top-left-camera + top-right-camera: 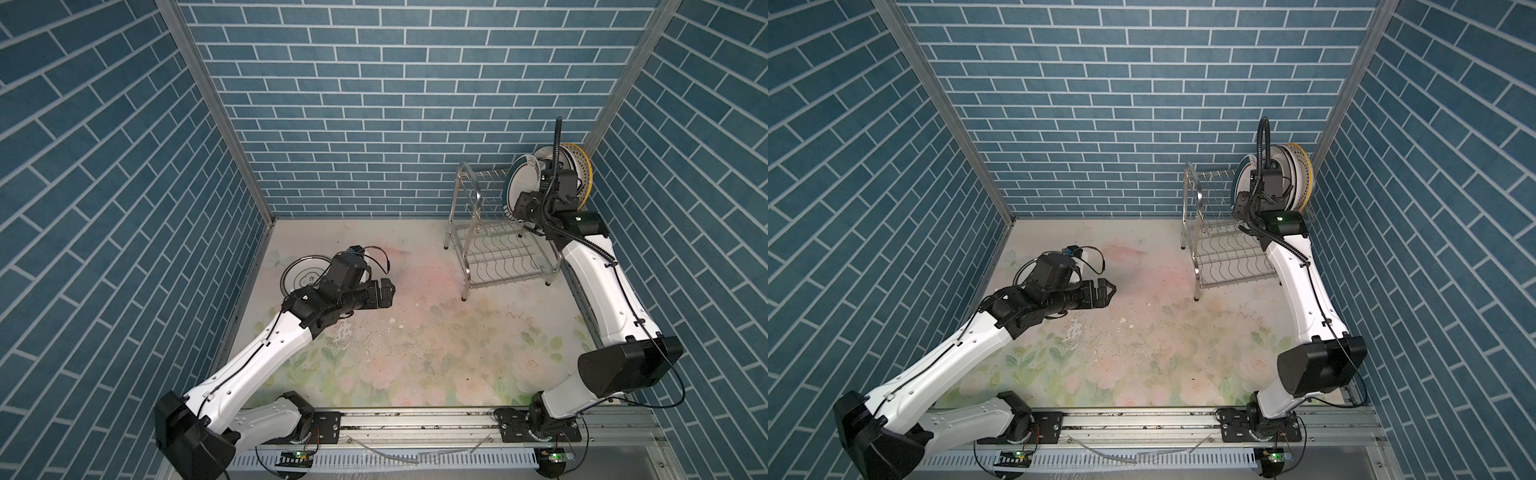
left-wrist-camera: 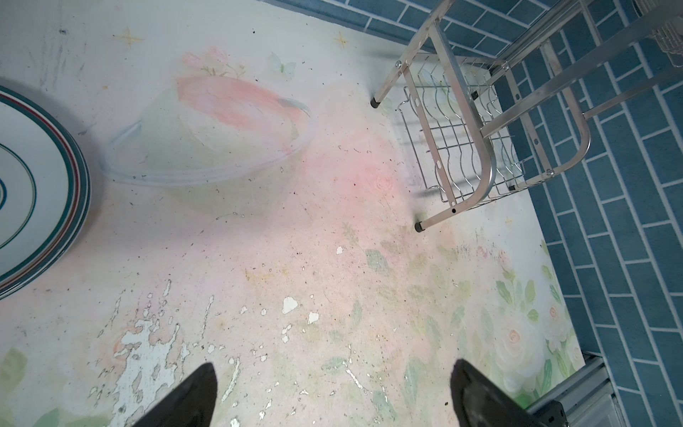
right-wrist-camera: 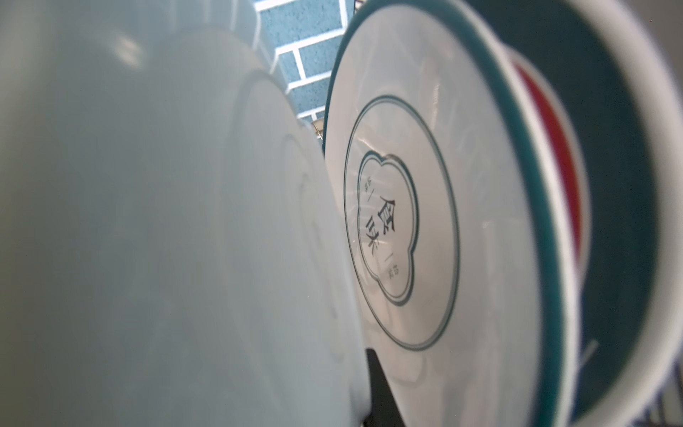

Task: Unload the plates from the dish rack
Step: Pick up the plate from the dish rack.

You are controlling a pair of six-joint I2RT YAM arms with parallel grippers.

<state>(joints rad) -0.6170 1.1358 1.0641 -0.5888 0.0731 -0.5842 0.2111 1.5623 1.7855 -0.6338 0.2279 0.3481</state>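
W/ right gripper (image 3: 364, 395) pinched on white plate (image 3: 166, 222) rim, left gripper (image 2: 334, 369) wide apart, lift straight up out of dish rack (image 1: 469, 195), clear of teal-banded neighbour (image 3: 406, 222).

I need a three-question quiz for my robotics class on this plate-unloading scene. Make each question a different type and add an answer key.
1. Multiple choice: where does the stack of plates that is off the dish rack lie?
A) on the table beside the left arm
B) on the rack's lower tier
C) at the right arm's base
2. True or false: the left gripper is shut on a plate.
3. Short answer: which tier of the rack holds the racked plates?
Key:
1. A.
2. False: its jaws stand wide open over the table, holding nothing.
3. The upper tier.
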